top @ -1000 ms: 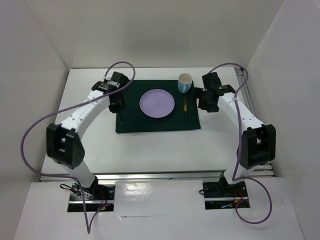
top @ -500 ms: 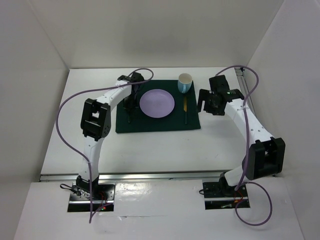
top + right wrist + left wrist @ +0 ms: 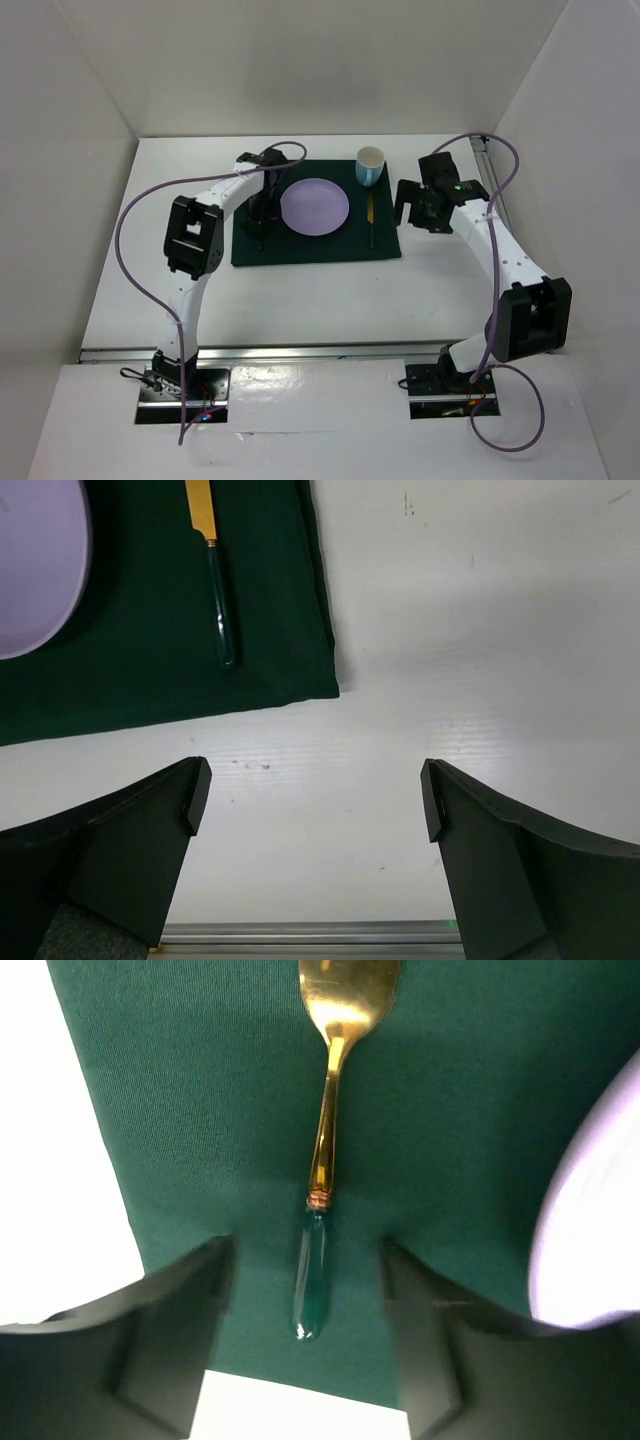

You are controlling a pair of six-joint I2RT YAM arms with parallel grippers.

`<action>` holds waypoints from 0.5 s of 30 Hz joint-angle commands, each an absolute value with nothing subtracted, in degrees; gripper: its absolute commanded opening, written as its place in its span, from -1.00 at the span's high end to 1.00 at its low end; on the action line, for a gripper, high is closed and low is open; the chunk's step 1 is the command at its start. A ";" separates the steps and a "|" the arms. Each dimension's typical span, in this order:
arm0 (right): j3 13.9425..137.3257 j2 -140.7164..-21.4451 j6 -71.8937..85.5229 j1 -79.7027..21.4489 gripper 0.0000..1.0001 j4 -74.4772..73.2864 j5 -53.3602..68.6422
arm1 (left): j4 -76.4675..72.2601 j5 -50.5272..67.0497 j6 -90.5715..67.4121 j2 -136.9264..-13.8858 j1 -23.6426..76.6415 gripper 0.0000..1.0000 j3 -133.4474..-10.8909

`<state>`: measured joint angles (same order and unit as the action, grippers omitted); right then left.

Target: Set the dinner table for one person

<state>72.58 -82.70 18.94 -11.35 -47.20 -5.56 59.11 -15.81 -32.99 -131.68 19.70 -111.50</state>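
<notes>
On the white dinner table [image 3: 300, 290] lies a dark green mat [image 3: 300, 245] with a lilac plate [image 3: 315, 206] at its middle. A gold fork with a green handle [image 3: 322, 1160] lies flat on the mat, left of the plate [image 3: 590, 1230]. My left gripper [image 3: 307, 1250] is open, its fingers either side of the handle without touching it. A gold knife with a green handle [image 3: 215, 590] lies on the mat's right side. My right gripper [image 3: 315, 780] hangs open and empty over bare table, right of the mat [image 3: 150, 660].
A light blue cup [image 3: 370, 165] stands on the mat's far right corner. White walls close in the table on three sides. A metal rail [image 3: 300, 935] runs along the near edge by the arm bases.
My left arm came down around the fork's handle and its jaws opened, leaving the fork on the mat. My right gripper drew back off the mat and opened wider.
</notes>
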 commanded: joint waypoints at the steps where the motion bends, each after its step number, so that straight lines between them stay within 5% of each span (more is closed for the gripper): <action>1: 72.25 -78.32 20.91 -10.90 -1.00 -45.62 -6.68 | 60.38 -15.99 -32.35 -127.54 19.95 -0.57 -114.08; 7: 70.31 -73.48 25.03 -10.38 -1.00 -41.05 -9.23 | 64.51 -17.14 -32.34 -116.59 19.95 -0.67 -114.62; 15: 70.84 -66.02 28.65 -10.37 -1.00 -39.46 -17.74 | 52.73 -11.60 -26.02 -90.56 19.95 -0.67 -89.58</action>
